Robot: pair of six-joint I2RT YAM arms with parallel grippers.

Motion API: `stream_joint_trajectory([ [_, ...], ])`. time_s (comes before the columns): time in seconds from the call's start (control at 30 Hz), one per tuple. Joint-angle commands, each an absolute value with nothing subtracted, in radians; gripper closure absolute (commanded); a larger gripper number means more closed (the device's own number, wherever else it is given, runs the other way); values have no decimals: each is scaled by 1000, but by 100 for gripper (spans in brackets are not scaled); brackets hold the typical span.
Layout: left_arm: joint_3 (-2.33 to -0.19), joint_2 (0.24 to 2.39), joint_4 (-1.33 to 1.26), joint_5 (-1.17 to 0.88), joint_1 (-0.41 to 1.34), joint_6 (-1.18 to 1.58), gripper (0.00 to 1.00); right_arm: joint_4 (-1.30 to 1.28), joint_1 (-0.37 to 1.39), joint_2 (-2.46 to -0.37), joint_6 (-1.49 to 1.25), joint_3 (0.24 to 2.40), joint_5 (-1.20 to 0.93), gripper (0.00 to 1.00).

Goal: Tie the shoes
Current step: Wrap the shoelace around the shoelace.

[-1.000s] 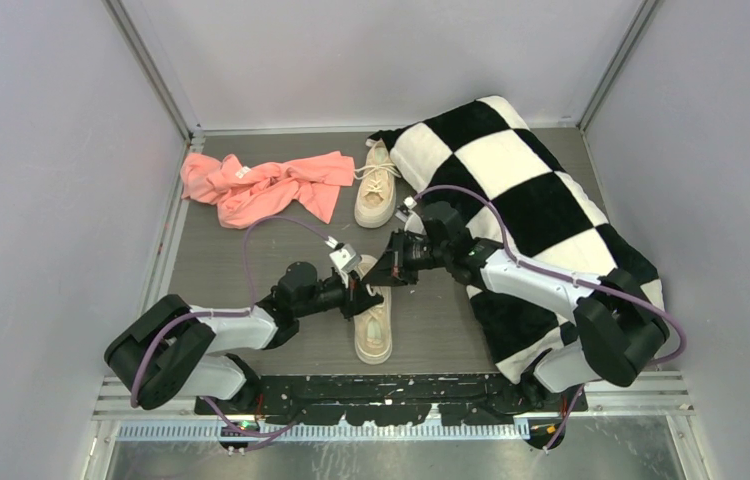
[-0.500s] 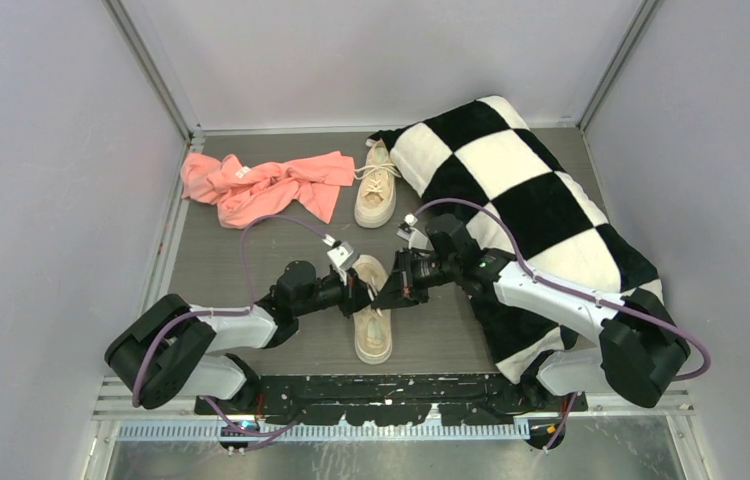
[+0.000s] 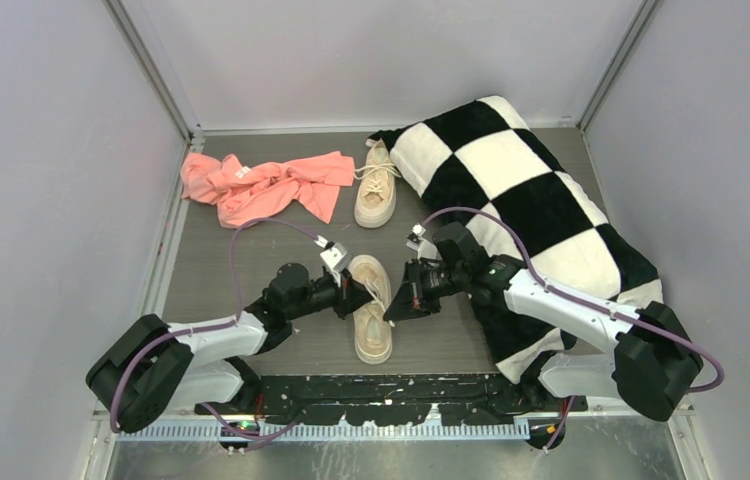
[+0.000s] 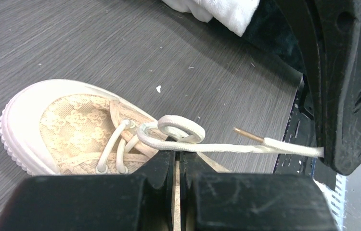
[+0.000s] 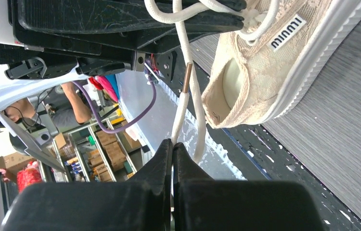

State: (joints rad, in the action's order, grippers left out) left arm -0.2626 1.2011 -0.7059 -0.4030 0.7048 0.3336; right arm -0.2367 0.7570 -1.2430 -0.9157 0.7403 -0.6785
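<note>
Top external: two shoes (image 3: pixel 377 190), one cloth (image 3: pixel 266 188), one pillow (image 3: pixel 521 190)

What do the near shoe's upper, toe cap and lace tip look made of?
Upper: beige lace-like fabric, matte; a floral openwork pattern shows. Toe cap: pale rubber, probably; smooth with a ribbed edge. Lace tip: coppery and shiny, likely metal, possibly coated plastic.

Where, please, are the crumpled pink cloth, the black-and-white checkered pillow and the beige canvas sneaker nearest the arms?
Crumpled pink cloth (image 3: pixel 266 188), top external view, its bunched middle.
Black-and-white checkered pillow (image 3: pixel 536 210), top external view, a black square mid-pillow.
Beige canvas sneaker nearest the arms (image 3: pixel 372 336), top external view, its heel end.
</note>
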Motion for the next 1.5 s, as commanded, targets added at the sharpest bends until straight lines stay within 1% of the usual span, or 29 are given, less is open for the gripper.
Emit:
stream_joint_trajectory([
  [0.0, -254, 1147, -689, -380, 700, 322, 100, -261, 758, -1204, -890, 723, -672, 99],
  [0.63, -252, 1149, -704, -354, 700, 329, 100, -210, 757, -1266, -881, 661, -726, 99],
  [0.87, -250, 1152, -704, -344, 700, 329, 100, -234, 759, -1281, -852, 650, -750, 99],
  [1.47, -249, 1139, -696, -336, 699, 331, 100, -273, 762, -1358, -768, 627, -734, 99],
])
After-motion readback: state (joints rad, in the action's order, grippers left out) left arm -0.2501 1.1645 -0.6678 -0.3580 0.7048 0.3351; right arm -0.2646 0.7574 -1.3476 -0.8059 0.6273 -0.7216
